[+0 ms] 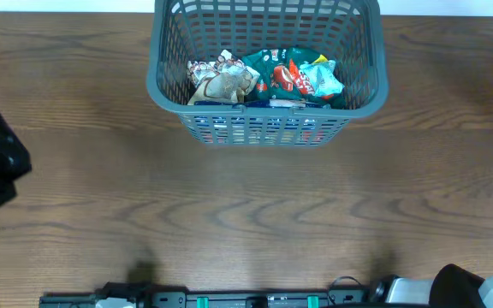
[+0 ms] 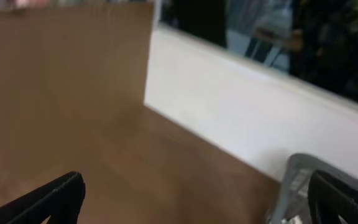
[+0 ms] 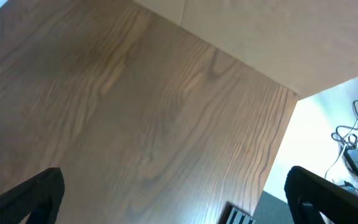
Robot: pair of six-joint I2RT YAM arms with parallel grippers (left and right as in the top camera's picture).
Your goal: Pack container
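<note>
The container stands at the far edge of the bench, its rear rim cut off, with packets inside. The left tool and right tool are both spread wide and grip nothing. The left wrist view is blurred.

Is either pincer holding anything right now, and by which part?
Nothing is held. The left pincer and right pincer are both open and empty; the packets lie in the container.

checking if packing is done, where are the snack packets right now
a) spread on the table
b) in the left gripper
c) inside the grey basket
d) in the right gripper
c, the packets all lie piled inside the grey basket at the far side of the table.
</note>
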